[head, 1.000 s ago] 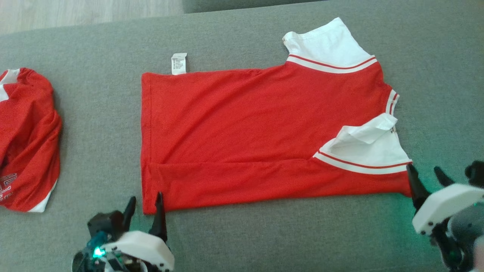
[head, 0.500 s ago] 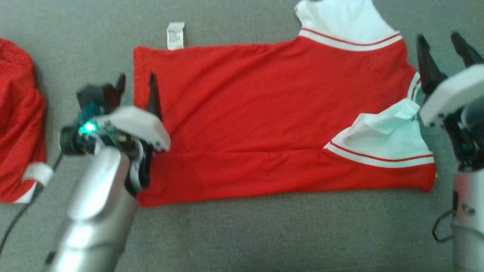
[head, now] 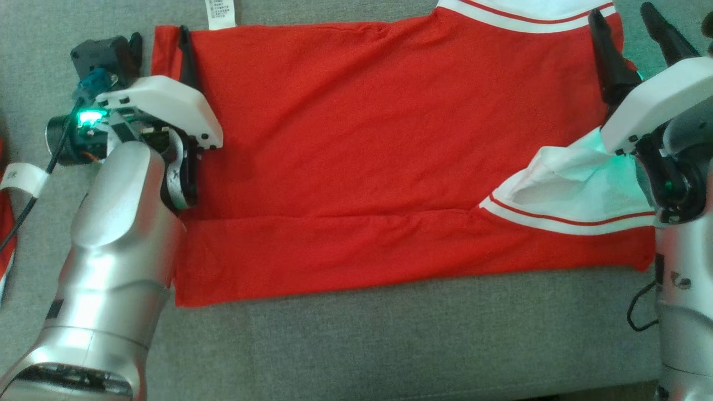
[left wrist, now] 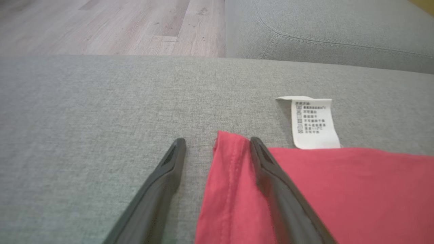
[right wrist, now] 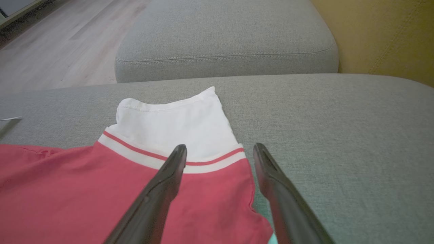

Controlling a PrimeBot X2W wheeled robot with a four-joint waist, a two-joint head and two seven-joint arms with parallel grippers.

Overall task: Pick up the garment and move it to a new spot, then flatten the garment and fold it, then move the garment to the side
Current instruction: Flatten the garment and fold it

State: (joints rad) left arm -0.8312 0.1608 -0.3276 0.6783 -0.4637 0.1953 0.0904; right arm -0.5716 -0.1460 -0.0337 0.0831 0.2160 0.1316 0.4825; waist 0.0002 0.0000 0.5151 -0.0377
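left gripper (head: pixel 160 40) (left wrist: pixel 217 142): jaws wide apart, nothing clamped. the jaws straddle the far hem corner of the red short-sleeved shirt with white sleeves and red-striped white trim (head: pixel 362 139) (left wrist: pixel 339 189) (right wrist: pixel 67 189). one finger is over the red fabric, the other over the bare cushion just outside the hem. whether the tips press on the cloth cannot be told.

right gripper (head: pixel 622 14) (right wrist: pixel 219 147): jaws wide apart, nothing clamped. one finger lies over the striped trim at the far shoulder, the other over the cushion just beyond the shirt's edge.

shirt position: spread flat on the grey woven sofa cushion (head: pixel 390 334) (left wrist: pixel 84 112) (right wrist: pixel 339 135), hem at the robot's left, sleeves at its right. the near long edge is folded over into a band. the near white sleeve lies folded on the body with a loose flap. the far white sleeve lies flat and points away from the robot.

a white printed care label (head: pixel 221 12) (left wrist: pixel 313 123) sticks out from the far edge, near the left gripper.

surroundings: a second grey cushion (right wrist: pixel 220 37) beyond the first, pale wooden floor (left wrist: pixel 118 23), a yellow panel (right wrist: pixel 390 34).
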